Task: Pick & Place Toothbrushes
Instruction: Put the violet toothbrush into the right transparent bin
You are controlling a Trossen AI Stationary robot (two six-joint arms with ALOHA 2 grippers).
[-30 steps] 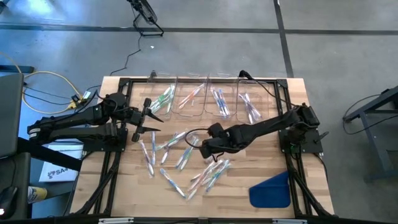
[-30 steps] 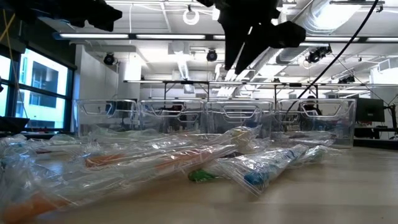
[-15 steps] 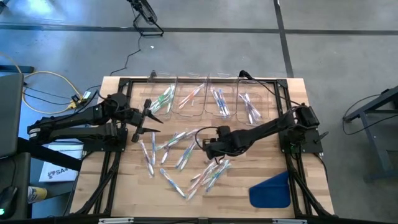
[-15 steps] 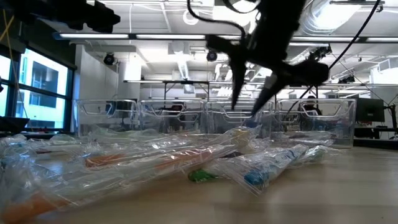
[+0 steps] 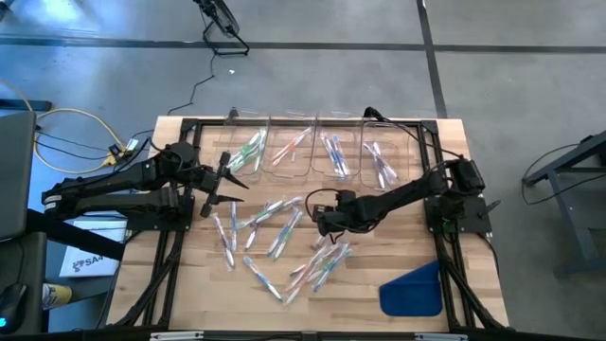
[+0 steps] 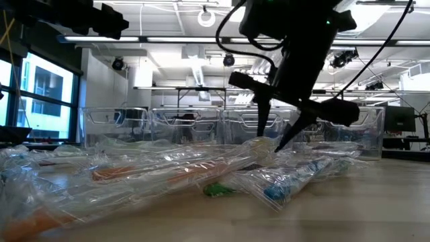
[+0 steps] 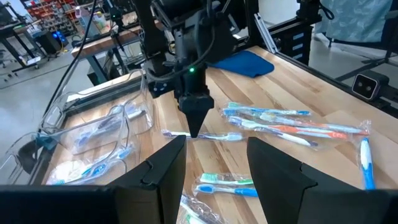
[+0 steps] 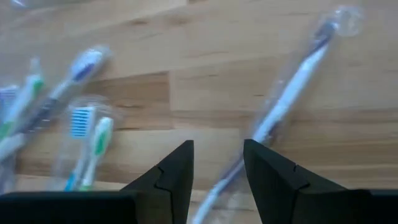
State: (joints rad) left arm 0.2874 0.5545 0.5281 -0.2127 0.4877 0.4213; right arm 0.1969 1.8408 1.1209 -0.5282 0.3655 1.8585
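**Right gripper low over the loose toothbrushes**

The right gripper (image 5: 322, 220) points down at the middle of the wooden table (image 5: 473, 256), its fingers (image 8: 177, 177) parted with nothing between them. Just beyond its tips lies a wrapped purple-and-white toothbrush (image 8: 286, 106); to one side of it rest blue and green ones (image 8: 87, 140). More toothbrushes (image 5: 284, 237) are scattered around and below it, and others sit in the clear bins (image 5: 312, 147) past it at the table's far edge. A blue cloth-like piece (image 5: 412, 289) lies well apart near the corner. The left gripper (image 5: 232, 180) hovers off to the side, open and empty.
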